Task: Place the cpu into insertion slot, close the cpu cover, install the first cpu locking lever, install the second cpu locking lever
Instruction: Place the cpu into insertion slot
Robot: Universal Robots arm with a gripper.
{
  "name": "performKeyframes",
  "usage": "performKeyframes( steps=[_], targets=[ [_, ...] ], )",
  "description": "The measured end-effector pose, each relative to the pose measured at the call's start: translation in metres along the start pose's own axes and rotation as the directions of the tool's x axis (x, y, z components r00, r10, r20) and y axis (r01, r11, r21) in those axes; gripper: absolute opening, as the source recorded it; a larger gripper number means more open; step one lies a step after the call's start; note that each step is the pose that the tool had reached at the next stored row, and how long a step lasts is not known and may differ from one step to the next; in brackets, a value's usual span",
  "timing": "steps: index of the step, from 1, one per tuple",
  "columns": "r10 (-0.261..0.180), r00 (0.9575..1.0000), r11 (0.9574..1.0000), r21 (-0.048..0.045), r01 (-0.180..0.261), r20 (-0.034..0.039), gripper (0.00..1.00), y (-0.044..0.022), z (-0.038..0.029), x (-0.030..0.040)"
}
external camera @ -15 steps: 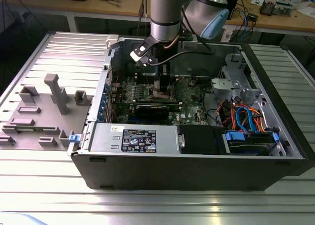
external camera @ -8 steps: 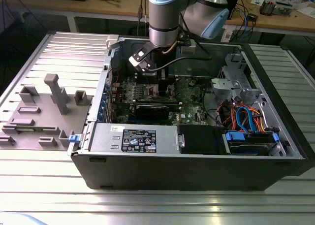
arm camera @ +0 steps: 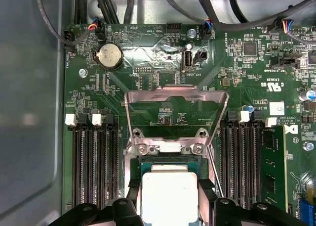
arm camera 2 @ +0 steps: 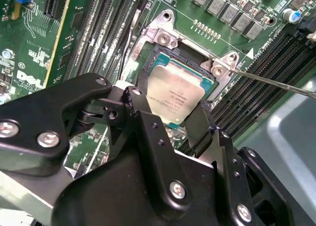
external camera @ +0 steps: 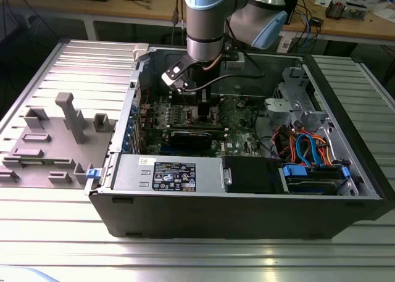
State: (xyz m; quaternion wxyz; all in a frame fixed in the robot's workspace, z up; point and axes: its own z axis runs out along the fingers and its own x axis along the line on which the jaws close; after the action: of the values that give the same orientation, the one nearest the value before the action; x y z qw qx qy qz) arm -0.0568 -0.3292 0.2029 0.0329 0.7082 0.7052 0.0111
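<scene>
two fingers (arm camera 2: pixel 197 124) of your end effector (arm camera: pixel 169 206) grip the cpu (arm camera: pixel 169 191) by opposite edges, parted only to its width, right at the insertion slot (arm camera 2: pixel 190 63); you cannot tell whether it is seated. the first wrist view gives you the cpu cover (arm camera: pixel 175 91) swung up and open, while the second wrist view adds a thin lever (arm camera 2: pixel 276 83) standing free. the exterior view gives you the computer case (external camera: pixel 247 214) lying open on a ribbed metal surface (external camera: pixel 185 257), with a cluttered desk (external camera: pixel 136 7) behind.

Silver cpu (arm camera: pixel 169 191) pinched between the gripper's (arm camera: pixel 169 203) black fingers (arm camera: pixel 132 200) over the insertion slot (arm camera: pixel 170 164), cpu cover (arm camera: pixel 143 94) swung up open, black memory slots (arm camera: pixel 94 161) flanking, coin battery (arm camera: pixel 109 55) on the green board (arm camera: pixel 247 87)
</scene>
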Motion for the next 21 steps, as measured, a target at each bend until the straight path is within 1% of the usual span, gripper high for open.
performKeyframes(
  steps=[4,7,10,13,16,21],
  targets=[
    [0.0,1.0,1.0,0.0002,0.0,0.0025,0.54,0.0,0.002,0.0],
    [0.0,1.0,1.0,0.0,0.0,0.0023,0.54,0.0,0.0025,0.0001],
    [0.0,1.0,1.0,0.0,0.0,0.0024,0.54,0.0,0.0025,0.0001],
    [0.0,1.0,1.0,0.0,0.0,0.0046,0.54,0.0,0.0024,0.0001],
    [0.001,1.0,1.0,0.0001,-0.001,0.0049,0.54,0.0,0.0024,0.0],
    [0.013,0.9999,0.9999,0.0004,-0.013,0.0056,0.54,0.0012,0.0025,-0.0002]
  ],
)
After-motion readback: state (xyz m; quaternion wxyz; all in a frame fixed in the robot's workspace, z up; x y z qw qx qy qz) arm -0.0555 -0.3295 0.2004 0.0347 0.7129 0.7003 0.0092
